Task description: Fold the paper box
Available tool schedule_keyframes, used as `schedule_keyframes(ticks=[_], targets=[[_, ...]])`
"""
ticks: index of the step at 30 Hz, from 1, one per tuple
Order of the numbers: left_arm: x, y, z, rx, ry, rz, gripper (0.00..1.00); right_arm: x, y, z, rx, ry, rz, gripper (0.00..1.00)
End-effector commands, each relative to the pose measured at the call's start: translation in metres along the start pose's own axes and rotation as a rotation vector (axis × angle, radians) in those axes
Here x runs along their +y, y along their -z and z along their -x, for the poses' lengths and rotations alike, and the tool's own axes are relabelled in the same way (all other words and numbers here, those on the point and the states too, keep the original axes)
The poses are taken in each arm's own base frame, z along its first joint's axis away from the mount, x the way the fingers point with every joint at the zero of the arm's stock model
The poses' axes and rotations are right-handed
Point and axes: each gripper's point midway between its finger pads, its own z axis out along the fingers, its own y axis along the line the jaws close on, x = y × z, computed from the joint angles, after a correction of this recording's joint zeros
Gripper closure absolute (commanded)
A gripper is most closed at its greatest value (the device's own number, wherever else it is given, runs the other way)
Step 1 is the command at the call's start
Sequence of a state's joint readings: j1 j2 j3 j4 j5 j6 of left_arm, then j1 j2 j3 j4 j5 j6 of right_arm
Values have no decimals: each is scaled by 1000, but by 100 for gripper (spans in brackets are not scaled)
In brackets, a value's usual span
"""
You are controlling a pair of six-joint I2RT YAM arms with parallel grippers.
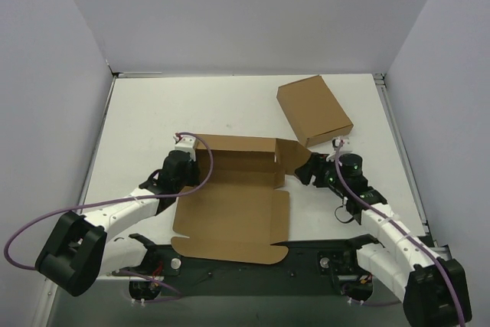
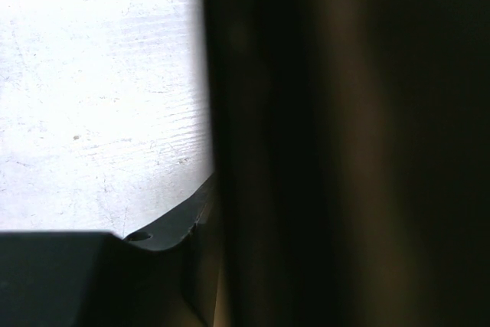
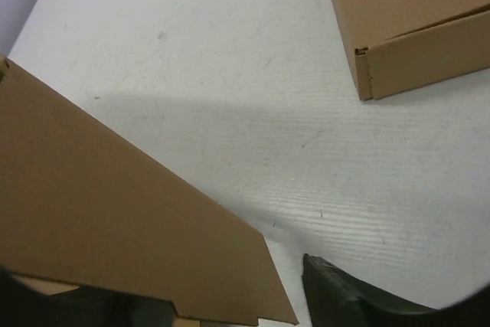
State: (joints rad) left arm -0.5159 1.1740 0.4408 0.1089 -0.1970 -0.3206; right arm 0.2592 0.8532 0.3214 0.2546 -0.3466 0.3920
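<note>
The paper box point(image 1: 233, 216) lies open in the middle of the white table point(image 1: 145, 112), a brown die-cut sheet with its far wall and side flaps raised. My left gripper point(image 1: 197, 165) is at the box's far left corner. In the left wrist view dark cardboard point(image 2: 344, 143) fills most of the frame right next to one finger point(image 2: 164, 227), and the jaws' state does not show. My right gripper point(image 1: 305, 168) is at the raised right flap point(image 1: 289, 155). In the right wrist view this flap point(image 3: 115, 220) stands between the spread jaws, and the right finger point(image 3: 344, 304) is apart from it.
A compact closed brown carton point(image 1: 314, 110) lies at the back right, just beyond my right gripper; it also shows in the right wrist view point(image 3: 413, 21). White walls enclose the table on three sides. The arm bases stand along the dark near edge point(image 1: 306, 254).
</note>
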Motion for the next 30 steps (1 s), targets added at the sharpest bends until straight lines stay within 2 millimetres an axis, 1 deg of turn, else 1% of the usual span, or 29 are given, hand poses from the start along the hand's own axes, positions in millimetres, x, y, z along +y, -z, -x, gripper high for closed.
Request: schedule_keyframes(ticks=[1, 2, 3, 4, 5, 6, 7, 9, 10, 12, 13, 14, 15, 16, 17, 18, 19, 20, 21, 22, 23, 24, 25, 27, 28, 30], targets=[[-7, -1, 22, -61, 19, -23, 76, 32, -9, 46, -126, 133, 86, 53], [-7, -2, 23, -61, 28, -15, 76, 36, -9, 46, -121, 155, 90, 59], [-4, -3, 21, -50, 28, 3, 77, 38, -8, 41, -95, 168, 82, 68], [-2, -3, 20, -48, 36, 15, 78, 48, -7, 39, -92, 195, 78, 84], [-2, -3, 20, -47, 39, 21, 78, 51, -6, 37, -88, 207, 72, 88], [0, -3, 19, -48, 43, 32, 78, 53, -4, 29, -59, 219, 56, 90], [0, -3, 19, -49, 52, 34, 78, 60, -2, 25, -55, 243, 51, 90], [-2, -3, 20, -54, 59, 34, 78, 66, 1, 16, -40, 236, 40, 90], [-3, -3, 21, -58, 59, 35, 78, 74, 2, 9, -29, 248, 56, 90], [-10, -3, 21, -61, 45, 25, 78, 82, 1, 1, -17, 249, 65, 90], [-12, -3, 22, -63, 39, 29, 78, 82, 0, 0, -20, 258, 47, 90], [-15, -4, 20, -58, 30, 27, 78, 88, -2, -4, -10, 279, 43, 90], [-23, -4, 21, -59, 20, 12, 78, 89, -3, -5, -10, 295, 25, 90], [-27, -4, 21, -60, 22, 6, 78, 88, -7, -10, 10, 313, -1, 90], [-29, -5, 19, -59, 20, 6, 78, 94, -7, -7, 5, 337, -25, 90], [-36, -4, 17, -57, 13, -8, 78, 95, -9, -6, 7, 342, -47, 90], [-40, -4, 17, -59, 16, -13, 78, 93, -14, -12, 33, 358, -77, 90], [-41, -4, 15, -58, 14, -9, 77, 96, -14, -10, 21, 375, -104, 90], [-43, -3, 13, -55, 13, -13, 78, 96, -15, -12, 22, 374, -125, 90], [-44, -3, 11, -54, 13, -14, 77, 93, -19, -18, 35, 391, -151, 89], [-42, -2, 9, -54, 11, -7, 78, 95, -19, -21, 36, 392, -158, 89], [-42, -2, 8, -52, 11, -4, 78, 91, -20, -19, 15, 376, -202, 87], [-40, 0, 6, -52, 11, -1, 78, 85, -21, -25, 27, 380, -235, 87], [-34, 2, 4, -56, 11, 21, 78, 79, -20, -26, 7, 381, -295, 86], [-32, 5, 4, -63, 15, 25, 78, 72, -21, -32, 17, 373, -331, 85], [-28, 8, 4, -78, 27, 38, 78, 66, -19, -32, -2, 378, -383, 85]])
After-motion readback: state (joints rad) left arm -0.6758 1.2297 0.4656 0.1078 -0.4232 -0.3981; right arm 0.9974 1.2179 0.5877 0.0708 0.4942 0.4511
